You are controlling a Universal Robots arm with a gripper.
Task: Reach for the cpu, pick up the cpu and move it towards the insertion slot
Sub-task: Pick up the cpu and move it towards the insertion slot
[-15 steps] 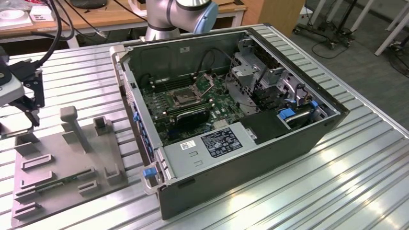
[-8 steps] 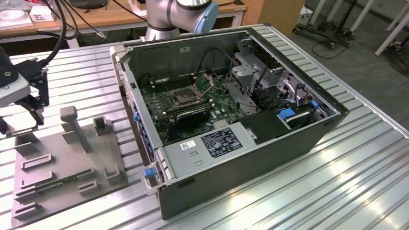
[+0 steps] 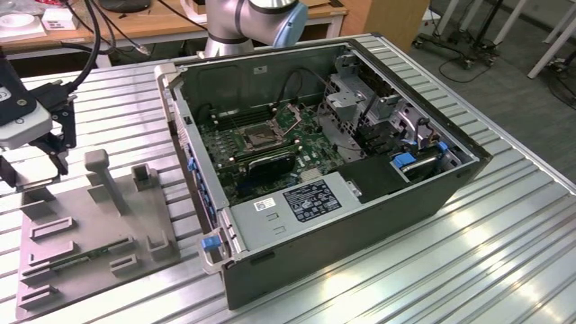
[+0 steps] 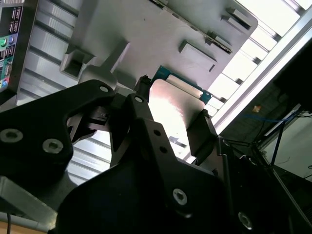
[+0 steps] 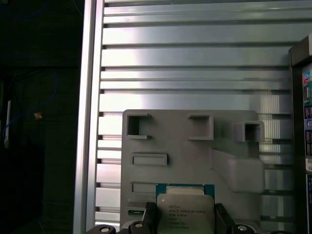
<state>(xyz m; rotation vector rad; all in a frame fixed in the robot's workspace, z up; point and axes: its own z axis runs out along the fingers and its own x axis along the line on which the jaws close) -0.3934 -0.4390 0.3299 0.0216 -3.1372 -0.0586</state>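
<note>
1. cpu (image 5: 185,209) had its goal inside the computer case (image 3: 387,223), the biggest thing on the ribbed metal table (image 3: 486,270). The case lay open with its green board facing up.
2. Close beside the case, toward the exterior view's left, lay the grey fixture tray (image 3: 90,236). The arm's work was over one end of that tray, not at the case.
3. The gripper (image 3: 36,177) had its two black fingers (image 5: 148,214) drawn in on opposite edges of the cpu, holding it flat with the silver lid up. In both wrist views the chip sat squarely between them.
4. Whether the chip was clear of the tray or only just above its seat, I could not tell.
5. The insertion slot (image 3: 255,138), silver-framed with a dark centre, stood bare on the board, well apart from the chip.
6. By my judgement the reach and the grasp looked done, the lift was uncertain, and the carry toward the slot was almost wholly left to do.
</note>
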